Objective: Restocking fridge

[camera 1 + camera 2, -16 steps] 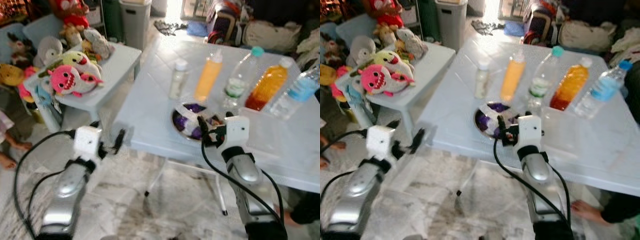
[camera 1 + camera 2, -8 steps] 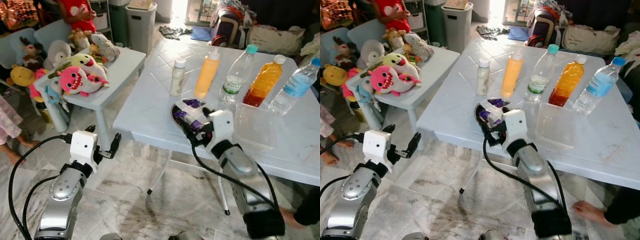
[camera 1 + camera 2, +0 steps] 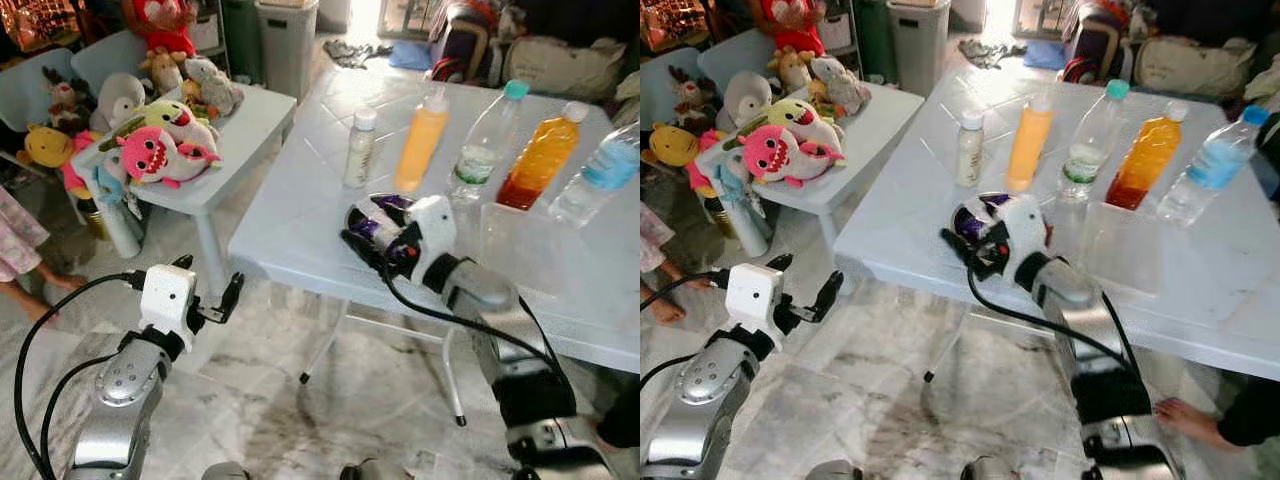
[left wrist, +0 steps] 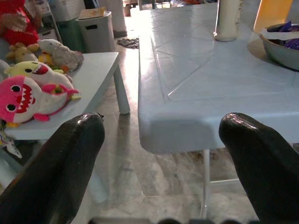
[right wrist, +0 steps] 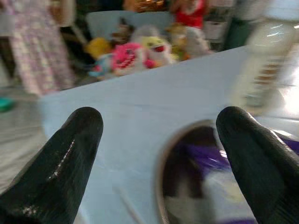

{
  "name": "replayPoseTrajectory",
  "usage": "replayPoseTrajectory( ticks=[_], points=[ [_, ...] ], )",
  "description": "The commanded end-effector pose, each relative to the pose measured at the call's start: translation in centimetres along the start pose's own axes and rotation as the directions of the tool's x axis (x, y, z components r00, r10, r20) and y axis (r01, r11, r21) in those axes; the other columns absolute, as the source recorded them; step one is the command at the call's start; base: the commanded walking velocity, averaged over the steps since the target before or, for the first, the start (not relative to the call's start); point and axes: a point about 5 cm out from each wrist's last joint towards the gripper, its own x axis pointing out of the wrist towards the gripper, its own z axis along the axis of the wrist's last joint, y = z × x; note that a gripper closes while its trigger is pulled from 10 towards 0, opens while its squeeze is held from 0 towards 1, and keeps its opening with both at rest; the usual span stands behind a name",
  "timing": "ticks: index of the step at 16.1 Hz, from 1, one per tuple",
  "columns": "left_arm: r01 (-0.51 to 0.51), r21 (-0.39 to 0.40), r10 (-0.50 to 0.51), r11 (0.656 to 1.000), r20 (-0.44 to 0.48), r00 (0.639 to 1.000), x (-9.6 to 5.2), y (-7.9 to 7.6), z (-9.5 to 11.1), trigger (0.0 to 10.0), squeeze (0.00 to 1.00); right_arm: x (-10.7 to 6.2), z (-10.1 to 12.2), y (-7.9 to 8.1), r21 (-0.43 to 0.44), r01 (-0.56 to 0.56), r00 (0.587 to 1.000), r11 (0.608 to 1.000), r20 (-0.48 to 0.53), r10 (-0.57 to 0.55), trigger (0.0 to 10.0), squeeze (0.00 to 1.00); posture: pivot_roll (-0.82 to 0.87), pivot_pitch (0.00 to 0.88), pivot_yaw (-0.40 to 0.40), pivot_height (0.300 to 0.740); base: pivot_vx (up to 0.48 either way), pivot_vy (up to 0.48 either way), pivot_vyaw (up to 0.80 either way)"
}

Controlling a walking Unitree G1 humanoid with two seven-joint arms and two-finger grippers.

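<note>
Right gripper, jaws wide, is now swinging left across the bowl of seemingly purple packets at the table edge; left gripper, spread, hovering below; bottles standing behind.
</note>
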Motion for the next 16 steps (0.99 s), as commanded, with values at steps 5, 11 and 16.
replayPoseTrajectory(
  ticks=[5, 11, 16],
  points=[
    [0.031, 0.026, -0.031, 0.999, -0.027, 0.999, -0.8, -0.2, 0.0, 10.0, 0.00, 0.4, -1.7, 0.8, 0.042, -0.120, 0.985, 0.992, -0.122, 0.124, 10.0, 0.00, 0.07, 0.097, -0.005, 0.740, 0.000, 0.000, 0.00],
    [0.042, 0.035, -0.040, 0.999, -0.035, 0.999, -0.7, -0.3, 0.2, 10.0, 0.00, -0.2, -3.0, 0.6, 0.045, -0.136, 0.965, 0.990, -0.219, 0.143, 0.0, 0.00, 0.07, 0.097, -0.003, 0.740, 0.000, 0.000, 0.00],
    [0.043, 0.031, -0.042, 0.999, -0.036, 0.998, -0.6, -0.5, 0.1, 10.0, 0.00, -1.1, -3.7, 0.3, 0.057, -0.134, 0.949, 0.989, -0.281, 0.145, 0.0, 0.00, 0.07, 0.092, -0.011, 0.740, 0.000, 0.000, 0.00]
  ],
)
